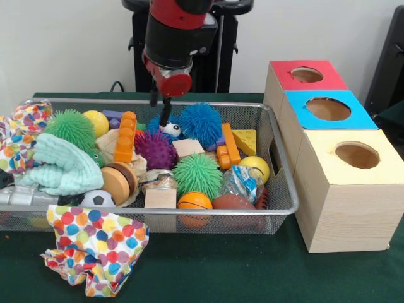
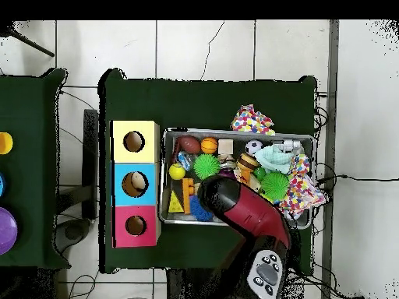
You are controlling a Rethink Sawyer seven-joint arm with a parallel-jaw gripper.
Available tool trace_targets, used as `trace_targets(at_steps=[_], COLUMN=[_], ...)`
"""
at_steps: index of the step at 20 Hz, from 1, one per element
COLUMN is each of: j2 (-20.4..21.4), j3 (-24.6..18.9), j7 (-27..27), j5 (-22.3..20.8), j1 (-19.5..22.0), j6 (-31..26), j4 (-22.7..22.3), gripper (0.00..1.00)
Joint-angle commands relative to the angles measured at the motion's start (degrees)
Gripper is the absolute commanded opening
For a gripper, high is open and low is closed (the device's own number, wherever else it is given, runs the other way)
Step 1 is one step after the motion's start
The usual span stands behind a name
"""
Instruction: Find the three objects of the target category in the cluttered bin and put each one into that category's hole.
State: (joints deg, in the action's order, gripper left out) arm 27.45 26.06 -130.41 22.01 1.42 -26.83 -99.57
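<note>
The pincer (image 1: 161,107) is hanging with its two dark fingers spread and gripping nothing, tips just above the blue spiky ball (image 1: 201,124) at the far side of the bin (image 1: 278,208); from overhead the red arm (image 2: 245,214) is covering it. A tan bun-like toy (image 1: 118,181) is lying half buried near the mint cloth (image 1: 60,165), other buns being hard to pick out, while the hole (image 1: 307,74) in the red-topped box is sitting well apart, beyond the bin's end
</note>
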Motion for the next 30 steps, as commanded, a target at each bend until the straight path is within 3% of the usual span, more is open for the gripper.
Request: trace_targets(at_steps=[1,6,9,11,15,25,30], j2=[1.63,2.83,3.24,3.22,2.67,-4.00,-6.26], j3=[-13.66,-22.15,-32.55,-36.71,-36.19,-39.21,-37.93], j7=[9.40,10.41,12.29,12.29,8.12,5.71,4.23], j5=[-6.27,-7.99,-7.96,-9.31,-13.11,-22.64,-26.19], j1=[3.22,7.92,14.42,16.88,16.08,19.37,19.21], j6=[-1.59,1.52,6.84,8.42,10.11,17.11,18.05], j4=[7.50,6.24,3.54,3.35,4.89,8.74,10.98], gripper=[1.00,1.00,1.00,1.00,1.00,1.00,1.00])
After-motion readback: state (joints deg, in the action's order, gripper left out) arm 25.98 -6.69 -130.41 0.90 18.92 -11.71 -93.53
